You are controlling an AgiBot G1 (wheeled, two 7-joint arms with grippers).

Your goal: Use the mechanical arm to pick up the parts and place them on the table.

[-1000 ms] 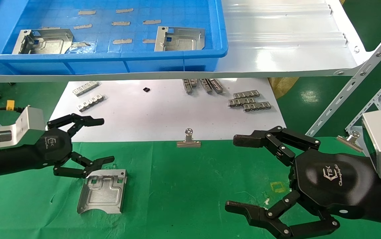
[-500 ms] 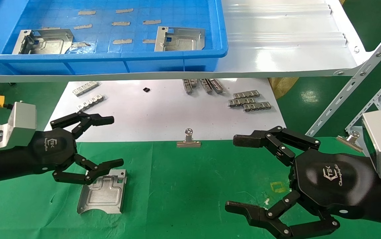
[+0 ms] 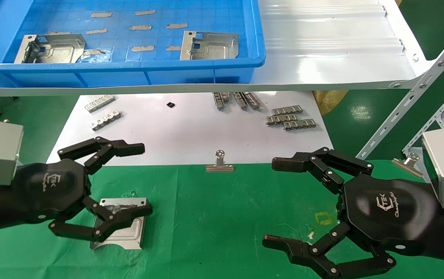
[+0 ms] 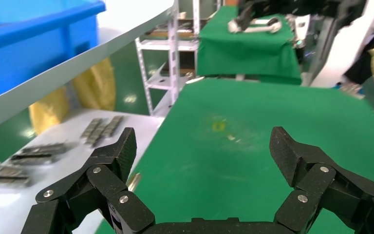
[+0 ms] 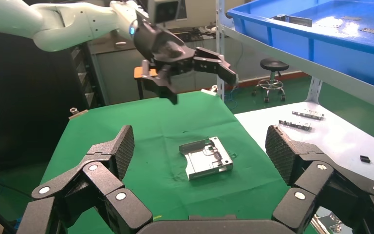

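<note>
One silvery stamped plate (image 3: 127, 238) lies flat on the green cloth table (image 3: 214, 217), at the front left. My left gripper (image 3: 144, 179) is open and empty, and its lower finger overlaps the plate in the head view. The right wrist view shows the plate (image 5: 206, 157) lying alone and the left gripper (image 5: 195, 73) well above it. Two more plates (image 3: 51, 48) (image 3: 210, 45) lie in the blue bin (image 3: 129, 73) on the shelf. My right gripper (image 3: 272, 203) is open and empty over the cloth at the front right. The left wrist view shows its own jaws wide apart over bare cloth (image 4: 233, 156).
A glossy white shelf (image 3: 322, 50) overhangs the back. Under it a white sheet (image 3: 191, 131) holds small grey toothed strips (image 3: 289, 118) (image 3: 103, 114). A binder clip (image 3: 220, 164) sits at the sheet's front edge. Slanted white shelf struts (image 3: 411, 104) stand at the right.
My left gripper has drawn off the plate's far edge and risen, still open. The plate stays where it lay. The right arm has not moved.
</note>
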